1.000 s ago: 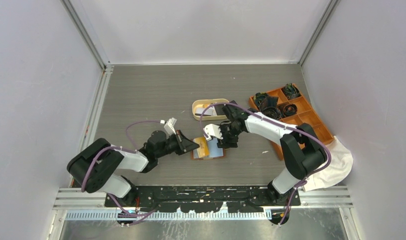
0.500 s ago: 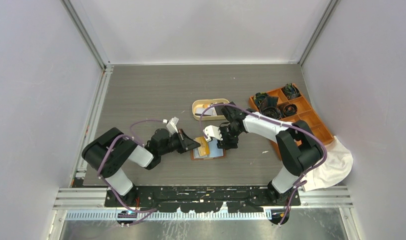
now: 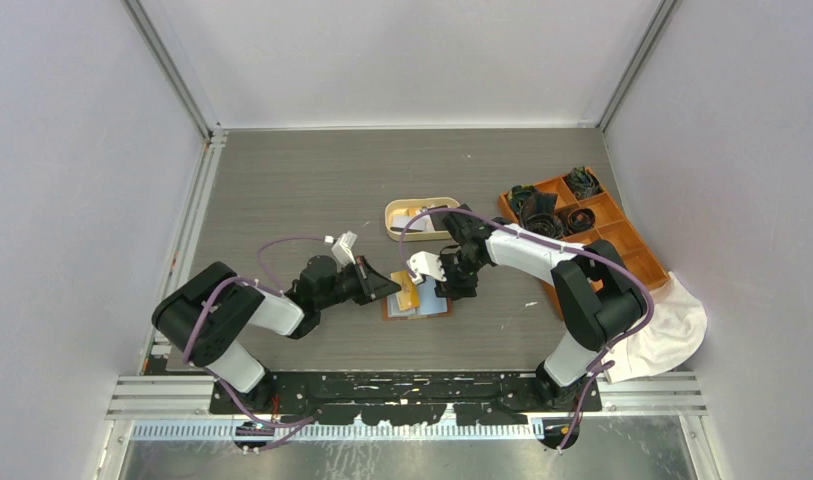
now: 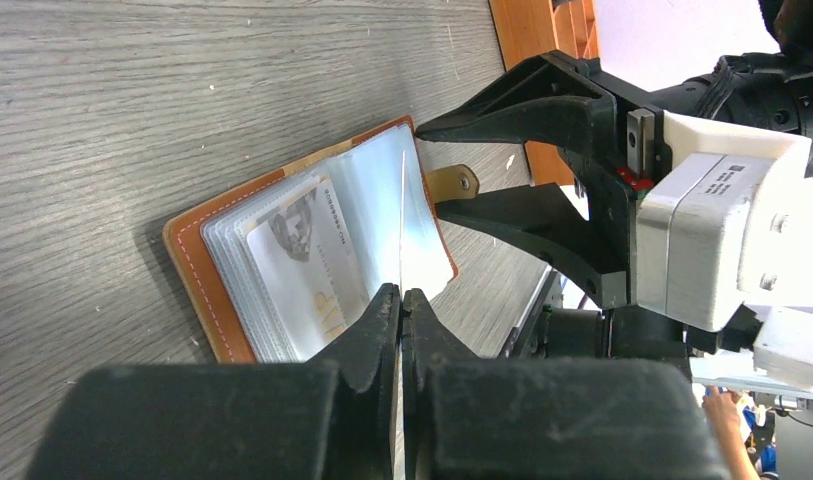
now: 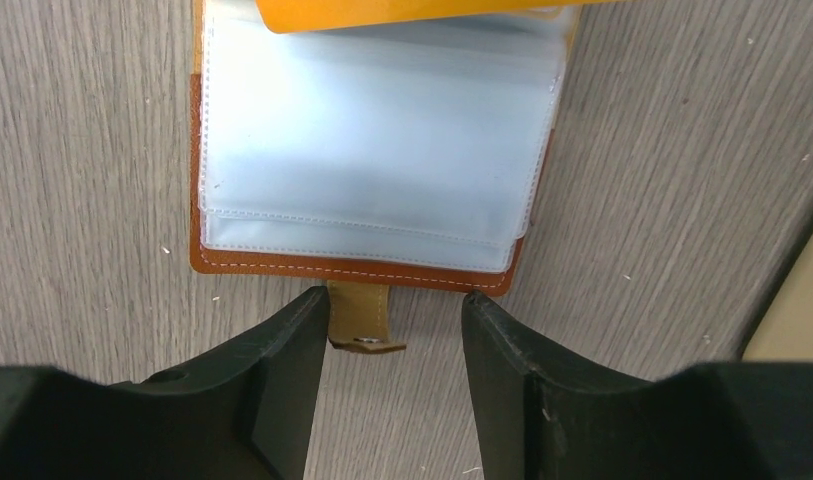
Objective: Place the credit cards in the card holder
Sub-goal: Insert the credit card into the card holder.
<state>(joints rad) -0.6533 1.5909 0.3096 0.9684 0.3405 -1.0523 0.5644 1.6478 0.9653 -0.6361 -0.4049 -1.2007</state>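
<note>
The card holder was brown with white stitches and see-through pockets. The card was orange. The table was grey with thin lines.

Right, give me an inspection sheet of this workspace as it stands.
Surface: grey wood-grain table, a few pale specks.
Job's things: card holder lies open, clear sleeves up; orange card over its end nearest the left arm; a printed card already sleeved.
Clutter: cream tray with flat white and dark pieces; orange box with dark rolled items; white cloth.
Grippers: left pincer shut on the orange card; right pincer open, straddling the snap strap.
Cables: purple cables loop free on each arm.
Surroundings: plain pale walls; metal frame rails; a person's arm at the edge of the left wrist view.
</note>
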